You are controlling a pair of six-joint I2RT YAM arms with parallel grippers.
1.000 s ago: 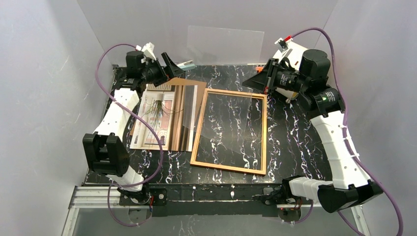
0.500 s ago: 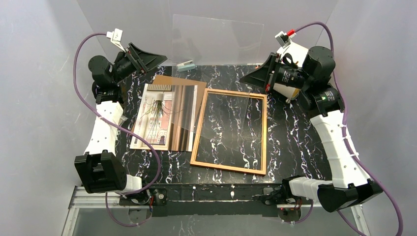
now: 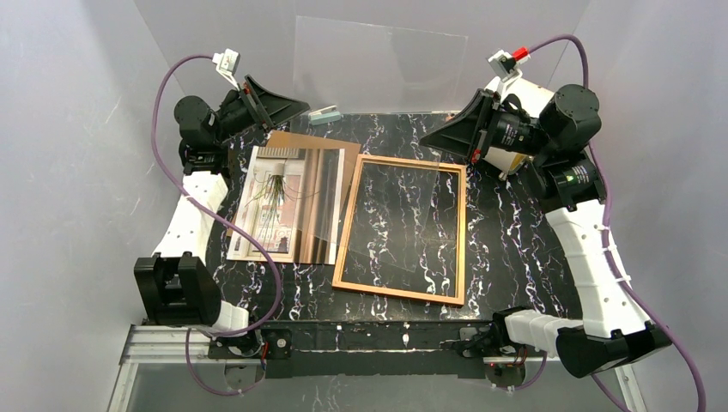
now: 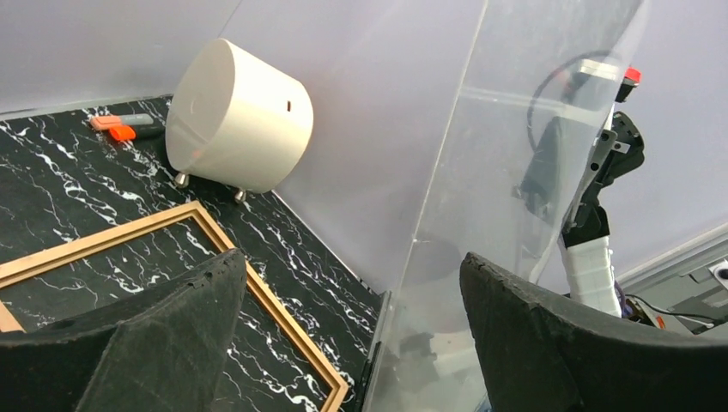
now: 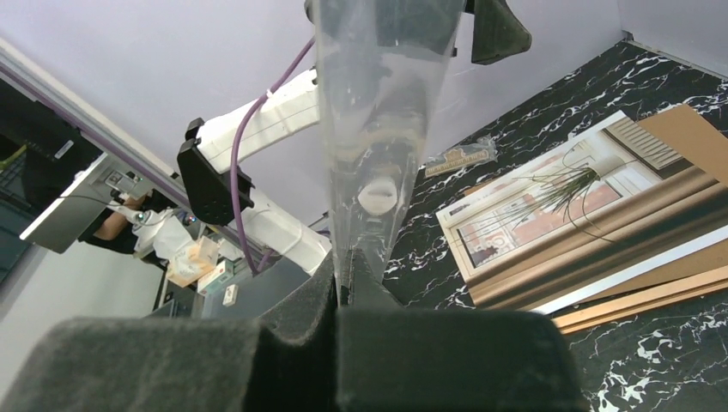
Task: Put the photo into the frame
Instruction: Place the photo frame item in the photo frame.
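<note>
Lying flat on the black, white-veined marble table (image 3: 506, 223), the frame (image 3: 347, 225) is a thin rectangle of orange-brown wood with the marble showing through its opening. The photo (image 3: 283, 206) lies face up just beside the frame's left rail, outside it: a glossy paper print of a spindly dark plant against brown, beige and pink vertical stripes, with a white border. It rests on a plain brown backing board (image 3: 313, 140), whose matte corner sticks out at the end farther from the arm bases.

The right gripper (image 5: 339, 296), raised beyond the frame's far right corner, has its black foam-textured fingers pinched onto the edge of a clear sheet (image 3: 378, 51). The sheet is rigid and glossy, and stands up above the frame's far side.

The left gripper (image 4: 352, 266) hangs beyond the frame's far left corner with its jaws spread wide and nothing between the pads; the sheet's edge is close in front of it.

A smooth cream cylinder (image 4: 236, 116) on small metal feet lies beyond the frame's far right corner, with an orange-capped marker (image 4: 120, 129) beside it. A small printed packet (image 5: 459, 157) lies left of the frame, its lettering too small to read.
</note>
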